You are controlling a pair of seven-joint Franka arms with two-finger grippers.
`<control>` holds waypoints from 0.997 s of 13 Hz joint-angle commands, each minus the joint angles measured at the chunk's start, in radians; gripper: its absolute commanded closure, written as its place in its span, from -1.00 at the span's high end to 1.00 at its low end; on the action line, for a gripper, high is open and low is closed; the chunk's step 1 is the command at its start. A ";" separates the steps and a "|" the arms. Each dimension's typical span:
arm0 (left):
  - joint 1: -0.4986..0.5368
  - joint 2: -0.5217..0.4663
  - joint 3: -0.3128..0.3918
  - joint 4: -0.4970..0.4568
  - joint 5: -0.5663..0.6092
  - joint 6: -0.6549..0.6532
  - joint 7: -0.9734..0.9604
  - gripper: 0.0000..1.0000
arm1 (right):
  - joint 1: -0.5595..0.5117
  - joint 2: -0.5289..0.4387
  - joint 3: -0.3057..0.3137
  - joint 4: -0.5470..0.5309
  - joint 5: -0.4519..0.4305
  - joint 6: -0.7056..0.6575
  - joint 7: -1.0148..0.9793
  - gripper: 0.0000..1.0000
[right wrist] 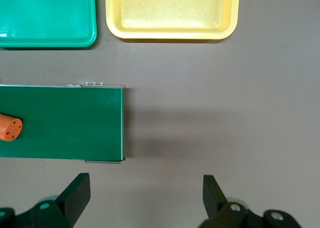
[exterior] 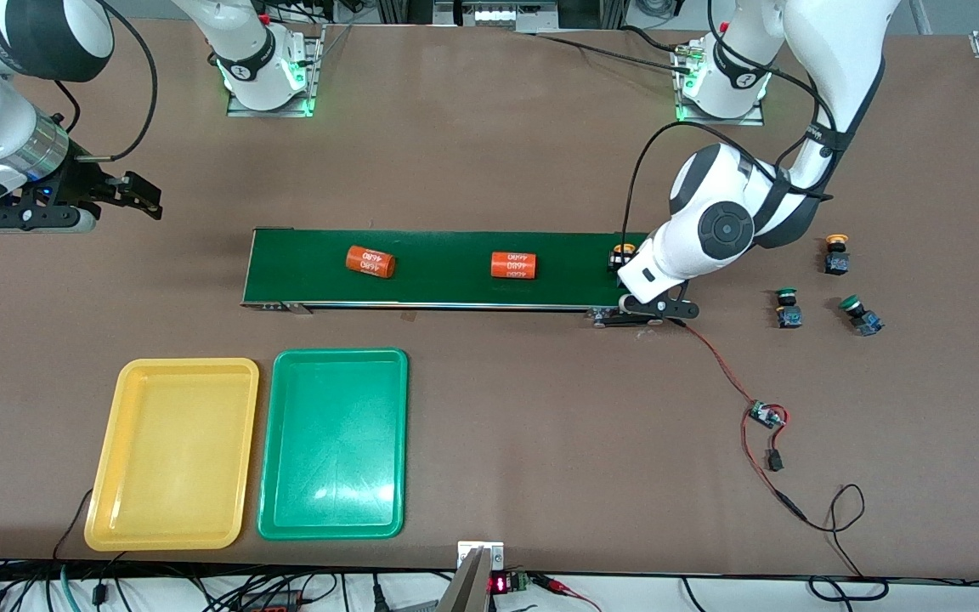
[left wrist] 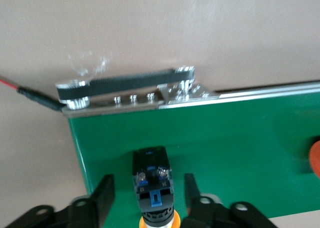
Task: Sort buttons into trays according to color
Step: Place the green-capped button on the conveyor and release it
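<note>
Green belting runs along the conveyor (exterior: 455,268) in the middle of the surface (exterior: 489,153); two orange cylinders (exterior: 370,261) (exterior: 513,265) lie on it. Four buttons show. One yellow-capped button (exterior: 622,252) sits on the belt at the left arm's end, with the left hand (left wrist: 149,195) low over it; the fingers (left wrist: 104,195) stand a little apart from its body on either side, not gripping it. Three more buttons rest on the surface toward the left arm's end: a second yellow-capped button (exterior: 835,254) and two green-capped buttons (exterior: 788,308) (exterior: 859,314), which lie nearer the front camera. Two trays lie side by side, nearer the front camera than the conveyor: a yellow tray (exterior: 173,450) and a green tray (exterior: 334,442). Neither holds a button. The right hand (right wrist: 145,198) waits above bare surface past the conveyor's other end, fingers spread wide and holding nothing.
</note>
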 commanded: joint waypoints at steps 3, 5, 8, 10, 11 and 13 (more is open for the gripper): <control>0.129 -0.122 0.042 0.019 -0.015 -0.129 0.021 1.00 | -0.017 0.002 0.002 0.016 0.004 -0.023 -0.008 1.00; 0.267 -0.125 0.045 0.019 -0.009 -0.190 0.055 1.00 | -0.020 0.003 0.002 0.017 0.004 -0.021 -0.008 1.00; 0.447 -0.120 0.045 0.002 0.087 -0.198 0.136 1.00 | -0.022 0.003 0.002 0.016 0.004 -0.023 -0.008 1.00; 0.548 -0.119 0.045 -0.025 0.117 -0.198 0.158 1.00 | -0.020 0.003 0.002 0.016 0.004 -0.023 -0.008 1.00; 0.597 -0.114 0.046 -0.034 0.124 -0.198 0.156 1.00 | -0.020 0.003 0.002 0.017 0.004 -0.023 -0.008 1.00; 0.716 -0.070 0.045 -0.060 0.168 -0.195 0.162 1.00 | -0.020 0.003 0.002 0.016 0.004 -0.023 -0.008 1.00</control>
